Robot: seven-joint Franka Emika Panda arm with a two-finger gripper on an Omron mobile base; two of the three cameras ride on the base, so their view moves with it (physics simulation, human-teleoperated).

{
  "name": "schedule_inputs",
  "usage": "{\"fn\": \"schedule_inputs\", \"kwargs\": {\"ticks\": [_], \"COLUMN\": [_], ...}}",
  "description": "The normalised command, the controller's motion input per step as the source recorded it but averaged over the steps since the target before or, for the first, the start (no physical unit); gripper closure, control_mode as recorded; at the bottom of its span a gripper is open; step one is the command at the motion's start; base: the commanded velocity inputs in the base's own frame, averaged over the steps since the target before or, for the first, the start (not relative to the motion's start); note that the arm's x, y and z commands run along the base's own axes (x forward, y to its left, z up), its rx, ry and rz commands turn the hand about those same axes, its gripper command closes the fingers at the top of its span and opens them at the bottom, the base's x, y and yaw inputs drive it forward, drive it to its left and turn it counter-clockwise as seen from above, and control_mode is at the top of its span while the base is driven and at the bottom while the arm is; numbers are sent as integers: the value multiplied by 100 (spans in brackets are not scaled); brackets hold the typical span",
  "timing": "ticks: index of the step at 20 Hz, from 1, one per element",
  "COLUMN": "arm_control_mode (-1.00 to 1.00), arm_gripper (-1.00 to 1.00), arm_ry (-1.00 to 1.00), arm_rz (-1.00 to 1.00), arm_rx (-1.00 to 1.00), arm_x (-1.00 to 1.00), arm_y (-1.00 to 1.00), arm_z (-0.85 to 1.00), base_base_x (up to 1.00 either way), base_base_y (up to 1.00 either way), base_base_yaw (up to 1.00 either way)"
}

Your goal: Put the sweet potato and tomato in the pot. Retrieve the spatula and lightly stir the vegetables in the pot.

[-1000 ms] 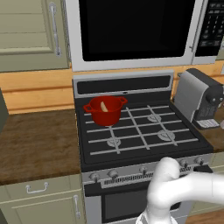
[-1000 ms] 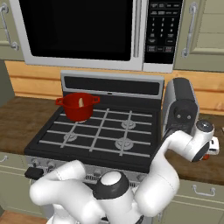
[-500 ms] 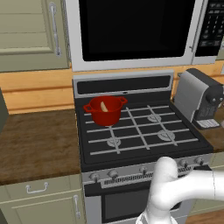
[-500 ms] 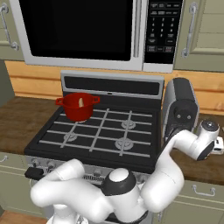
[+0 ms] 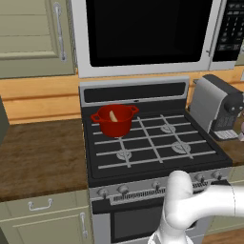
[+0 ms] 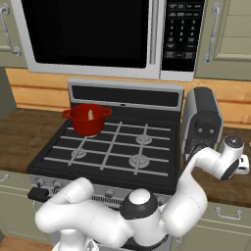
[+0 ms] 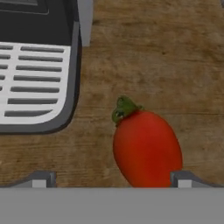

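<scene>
I have the fingers (image 7: 109,179) spread wide over the tomato (image 7: 146,146), which lies on the wooden surface (image 7: 175,52) beside the coffee machine's drip tray (image 7: 35,83). Farther off, the sweet potato (image 5: 113,116) already sits in the pot (image 5: 114,121).

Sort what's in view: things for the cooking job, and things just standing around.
For the job: pot, sweet potato inside it, tomato on the counter, open gripper above it.
Standing around: coffee machine, microwave, stove.
</scene>
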Motion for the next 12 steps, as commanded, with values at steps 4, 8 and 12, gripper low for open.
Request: {"fn": "schedule_inputs", "kwargs": {"ticks": [4, 8, 12], "arm_control_mode": [-100, -100, -100], "arm_gripper": [-100, -100, -100], "arm_ry": [0, 0, 3], "arm_rz": [0, 0, 1], "arm_rx": [-2, -3, -1], "arm_x": [22, 26, 46], "arm_y": [-17, -16, -14], "arm_z": [-20, -15, -23], "base_base_x": [0, 0, 0], "base_base_y": [0, 0, 0], "base_base_yaw": [0, 0, 0]}}
